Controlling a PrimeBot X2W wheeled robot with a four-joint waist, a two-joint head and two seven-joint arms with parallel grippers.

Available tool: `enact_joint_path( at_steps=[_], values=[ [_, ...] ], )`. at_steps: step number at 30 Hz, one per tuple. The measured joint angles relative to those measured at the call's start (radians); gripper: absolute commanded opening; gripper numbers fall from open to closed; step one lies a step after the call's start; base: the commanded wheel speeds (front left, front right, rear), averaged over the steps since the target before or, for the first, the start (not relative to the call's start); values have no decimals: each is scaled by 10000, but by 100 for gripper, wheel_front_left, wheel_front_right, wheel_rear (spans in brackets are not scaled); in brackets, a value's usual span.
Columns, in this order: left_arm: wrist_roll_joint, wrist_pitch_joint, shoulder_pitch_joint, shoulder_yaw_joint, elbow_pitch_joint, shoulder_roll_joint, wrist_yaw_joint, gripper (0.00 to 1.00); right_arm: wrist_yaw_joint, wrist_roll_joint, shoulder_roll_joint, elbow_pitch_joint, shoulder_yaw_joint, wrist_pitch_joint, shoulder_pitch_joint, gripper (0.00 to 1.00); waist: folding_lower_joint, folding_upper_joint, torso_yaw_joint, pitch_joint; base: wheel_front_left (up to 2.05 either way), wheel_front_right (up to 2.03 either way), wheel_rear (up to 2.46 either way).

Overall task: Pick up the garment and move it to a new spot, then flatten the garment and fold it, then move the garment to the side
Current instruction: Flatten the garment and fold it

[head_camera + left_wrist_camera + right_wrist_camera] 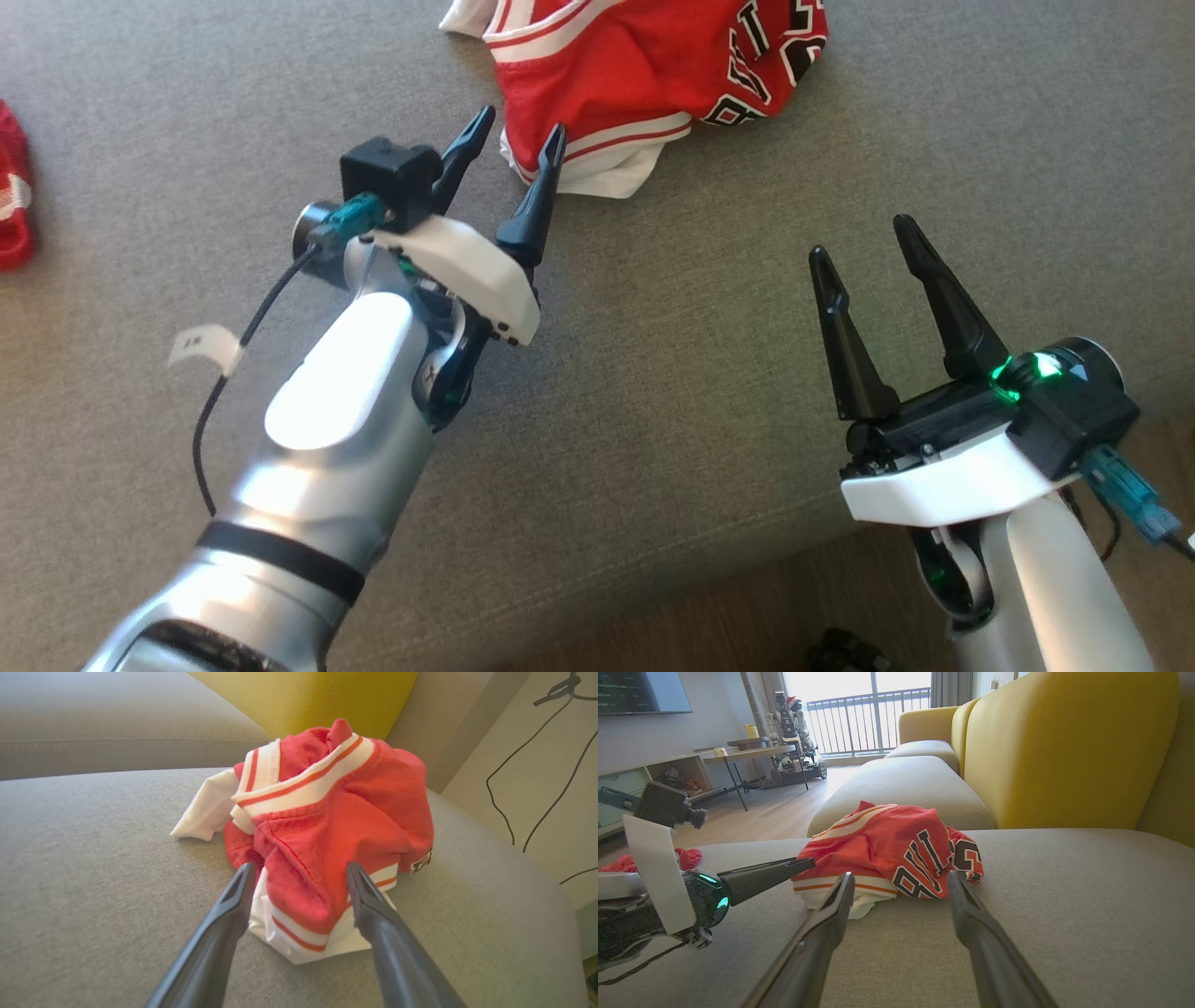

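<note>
The garment (644, 75) is a crumpled red jersey with white and red striped trim and black lettering. It lies in a heap at the far middle of the grey sofa seat (653, 392). My left gripper (521, 140) is open, its fingertips at the garment's near white hem, one tip on each side of a red fold (303, 891). Nothing is pinched between them. My right gripper (864, 245) is open above the seat near its front edge, well short of the garment (896, 854). The left gripper (803, 862) points in from the left in the right wrist view.
A second red cloth (11, 196) lies at the seat's left edge. The yellow sofa back (1064, 751) rises behind the garment. Wooden floor (747, 607) shows past the seat's front edge. A low table and shelf (752, 753) stand across the room.
</note>
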State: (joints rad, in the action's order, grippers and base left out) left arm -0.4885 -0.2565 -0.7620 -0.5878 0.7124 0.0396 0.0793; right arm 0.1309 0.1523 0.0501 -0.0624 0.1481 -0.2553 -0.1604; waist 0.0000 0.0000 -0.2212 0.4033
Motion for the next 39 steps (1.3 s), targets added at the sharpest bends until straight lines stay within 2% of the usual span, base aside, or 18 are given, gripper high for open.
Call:
enact_joint_path(
  at_steps=[2, 3, 4, 7, 13, 15, 20, 21, 26, 30, 33, 37, 39],
  values=[
    [-84, 2, -232, -159, 146, 2, 92, 99, 0, 2, 0, -2, 13, 0, -25, 100, 0, 0, -35, 75, 0, 0, 0],
    [-174, 0, -326, -159, 144, -8, 102, 54, 0, 19, 0, -8, 15, 0, -38, 100, 0, 0, -48, 107, 0, 0, 0],
    [-197, 0, -427, -165, 148, -8, 115, 0, 0, 61, 0, -19, 12, 0, -46, 100, 0, 0, -57, 133, 0, 0, 0],
    [-422, 0, -663, -153, 121, -4, 316, 0, 0, 196, 0, -31, -2, 0, -164, 100, 0, 0, -101, 160, 0, 0, 0],
    [-2259, 230, -1091, -815, -334, 38, 443, 0, 0, 506, 0, -82, 119, 0, -210, 100, 0, 0, -342, 13, 0, 0, 0],
    [-2464, 458, -1733, -1156, -819, 46, 449, 0, 0, 663, 0, -84, 251, 0, -258, 100, 0, 0, -481, -61, 0, 0, 0],
    [-3172, 1310, -4074, -1218, -1785, 401, 449, 0, 0, 1162, 0, -107, 483, 0, -438, 100, 0, 0, -984, -248, 0, 0, 0],
    [-3172, 1310, -4074, -1218, -1785, 401, 449, 0, 0, 1162, 0, -107, 483, 0, -438, 100, 0, 0, -984, -248, 0, 0, 0],
    [-4293, 2349, -5633, -652, -1862, 360, 439, 0, 0, 1820, 4, -132, 654, 0, -504, 100, 0, 0, -1626, -476, 0, 0, 0],
    [-4736, 2458, -6676, -261, -1593, 119, 157, 0, 0, 2186, 4, -257, 844, 0, -554, 100, 0, 0, -2137, -672, 0, 0, 0],
    [-4759, 1990, -7487, -188, -1392, -63, -46, 0, 0, 2401, 4, -330, 779, 0, -552, 100, 0, 0, -2379, -808, 0, 0, 0],
    [-4723, 949, -8315, -13, -963, -184, -554, 0, 0, 2477, 8, -366, 558, 0, -550, 100, 0, 0, -2334, -856, 0, 0, 0],
    [-4719, 811, -8194, 65, -504, -117, -732, 0, 0, 2477, 8, -385, 510, 0, -549, 100, 0, 0, -2223, -878, 0, 0, 0]
  ],
)
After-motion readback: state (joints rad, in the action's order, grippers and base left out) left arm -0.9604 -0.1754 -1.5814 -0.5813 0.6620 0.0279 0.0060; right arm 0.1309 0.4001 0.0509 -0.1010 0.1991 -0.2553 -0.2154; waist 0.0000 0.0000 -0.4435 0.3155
